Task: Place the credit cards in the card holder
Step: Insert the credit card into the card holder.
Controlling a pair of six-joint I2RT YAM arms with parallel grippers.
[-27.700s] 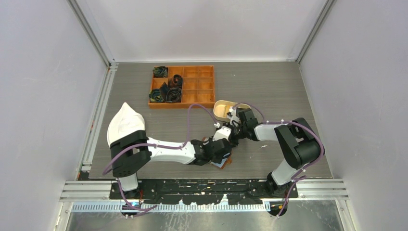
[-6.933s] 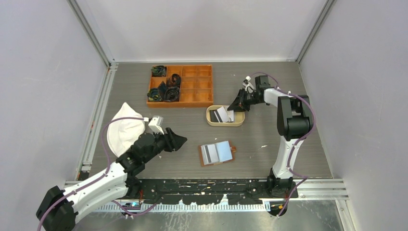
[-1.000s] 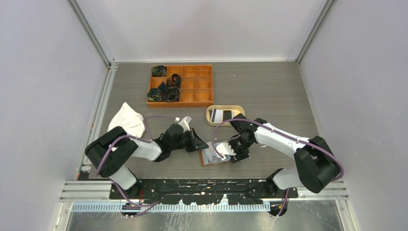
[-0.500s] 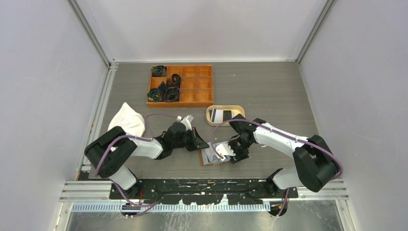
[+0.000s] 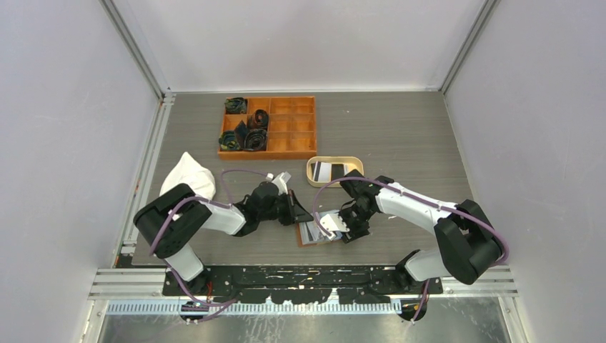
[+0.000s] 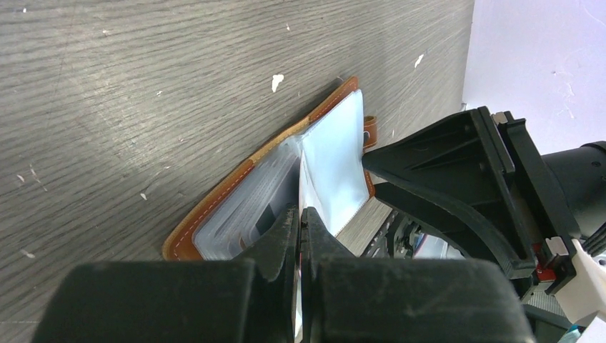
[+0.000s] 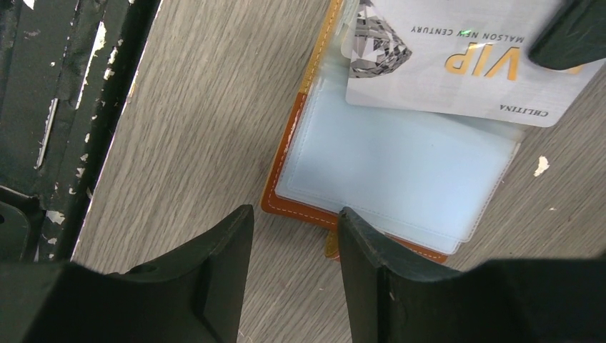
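The card holder (image 5: 311, 235), brown leather with clear inner sleeves, lies open on the table near the front. It also shows in the left wrist view (image 6: 236, 196) and the right wrist view (image 7: 397, 163). My left gripper (image 5: 299, 215) (image 6: 301, 214) is shut on a white credit card (image 7: 443, 75) printed "VIP", held at the wallet's sleeves. My right gripper (image 5: 346, 226) (image 7: 293, 214) is open and empty, just above the wallet's right edge and snap tab. More credit cards (image 5: 329, 171), white and black, lie in the oval beige tray (image 5: 311, 174).
An orange compartmented box (image 5: 293, 127) with dark rolled items stands at the back. A white cloth (image 5: 187, 182) lies at the left. The black rail of the arm bases (image 7: 64, 107) runs close to the wallet's near side.
My left gripper has edged a little to the right, closer over the wallet, with the card in it. The right gripper has come from the tray to the wallet.
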